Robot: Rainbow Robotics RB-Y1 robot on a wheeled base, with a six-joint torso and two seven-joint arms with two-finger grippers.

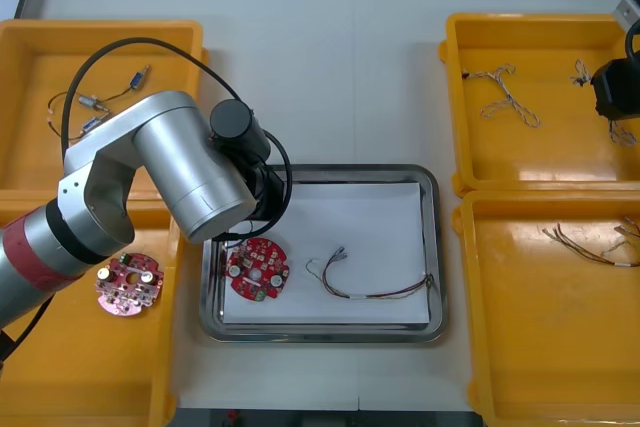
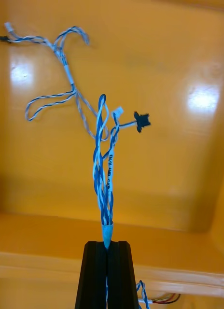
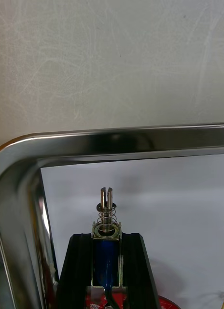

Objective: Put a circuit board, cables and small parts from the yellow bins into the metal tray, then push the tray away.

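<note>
Overhead, the bulky silver left arm covers the far left corner of the shiny, white-lined metal tray. The left gripper pinches a small sprung metal part just inside the tray's rim, its fingers hiding, at the wrist, most of the round red circuit board lying there. The right gripper, over the far right yellow bin, clamps a twisted blue and white cable.

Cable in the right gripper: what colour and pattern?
Twisted blue and white; the cable in the right gripper shows best in the right wrist view.
</note>
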